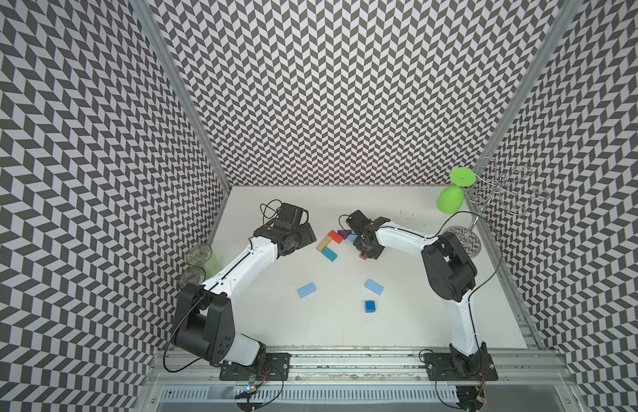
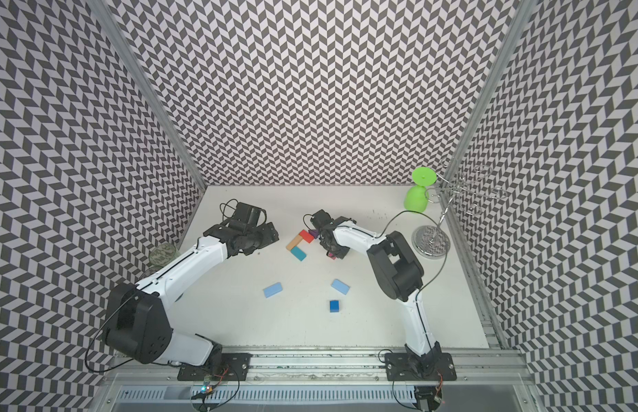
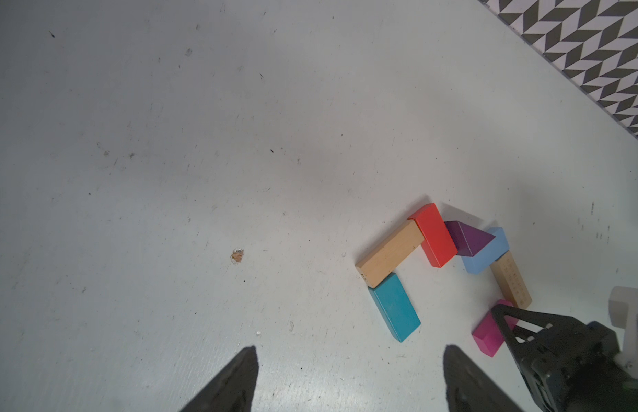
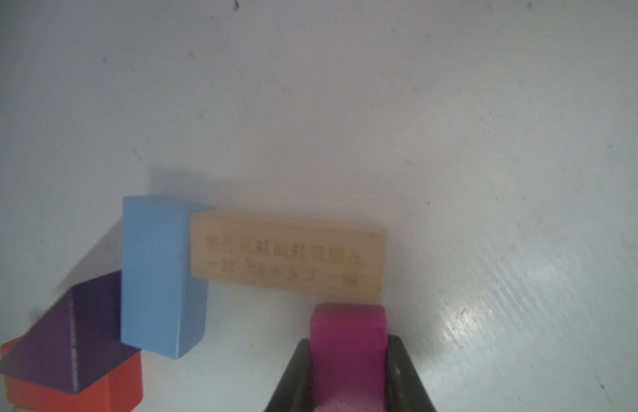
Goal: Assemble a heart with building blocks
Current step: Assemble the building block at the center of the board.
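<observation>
A partial heart outline lies mid-table: teal block (image 3: 394, 306), tan block (image 3: 390, 253), red block (image 3: 433, 235), purple triangle (image 3: 467, 237), light blue block (image 3: 486, 257) and a second tan block (image 3: 511, 281). My right gripper (image 4: 348, 342) is shut on a magenta block (image 4: 347, 321), held low with its end next to that tan block (image 4: 289, 257). My left gripper (image 3: 350, 351) hangs open and empty, left of the outline. Nearer the front lie two loose light blue blocks (image 1: 306, 290) (image 1: 373, 286) and a blue cube (image 1: 370, 306).
A green goblet (image 1: 451, 199) hangs upside down on a wire rack (image 1: 502, 192) at the back right. Clear tumblers (image 1: 199, 255) stand by the left wall. Patterned walls close in three sides of the table.
</observation>
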`<state>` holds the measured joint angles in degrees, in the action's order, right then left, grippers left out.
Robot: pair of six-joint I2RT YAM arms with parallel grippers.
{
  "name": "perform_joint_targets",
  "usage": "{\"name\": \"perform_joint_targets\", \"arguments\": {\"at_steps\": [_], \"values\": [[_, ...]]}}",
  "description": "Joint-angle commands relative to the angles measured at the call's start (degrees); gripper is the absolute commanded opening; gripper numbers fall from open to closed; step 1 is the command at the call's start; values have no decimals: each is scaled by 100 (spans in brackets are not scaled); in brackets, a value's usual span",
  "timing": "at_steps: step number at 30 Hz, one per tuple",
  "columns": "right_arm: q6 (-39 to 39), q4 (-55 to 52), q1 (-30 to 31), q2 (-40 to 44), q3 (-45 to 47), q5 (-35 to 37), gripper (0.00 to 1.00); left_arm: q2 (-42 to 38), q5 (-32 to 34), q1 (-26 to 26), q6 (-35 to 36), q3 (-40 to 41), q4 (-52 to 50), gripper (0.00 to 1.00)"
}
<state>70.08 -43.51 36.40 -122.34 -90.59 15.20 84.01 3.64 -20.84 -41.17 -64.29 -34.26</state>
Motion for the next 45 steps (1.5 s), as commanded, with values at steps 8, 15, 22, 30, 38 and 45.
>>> {"name": "perform_joint_targets", "arguments": {"at_steps": [8,15,22,30,38,45], "values": [[-2,39,-74,-202,129,-109,0,46,-46,36,21,99,138,84],[-34,79,-87,-242,129,-157,0,54,-22,42,21,92,114,84],[-55,53,-96,-264,58,-142,0,70,-32,45,12,105,130,84],[-69,44,-116,-307,35,-192,0,150,-70,54,30,75,148,84],[-48,-171,-133,-404,-82,-262,35,186,-116,63,47,57,165,84],[-30,-280,-133,-394,-64,-338,48,195,-152,72,47,61,192,84]]}}
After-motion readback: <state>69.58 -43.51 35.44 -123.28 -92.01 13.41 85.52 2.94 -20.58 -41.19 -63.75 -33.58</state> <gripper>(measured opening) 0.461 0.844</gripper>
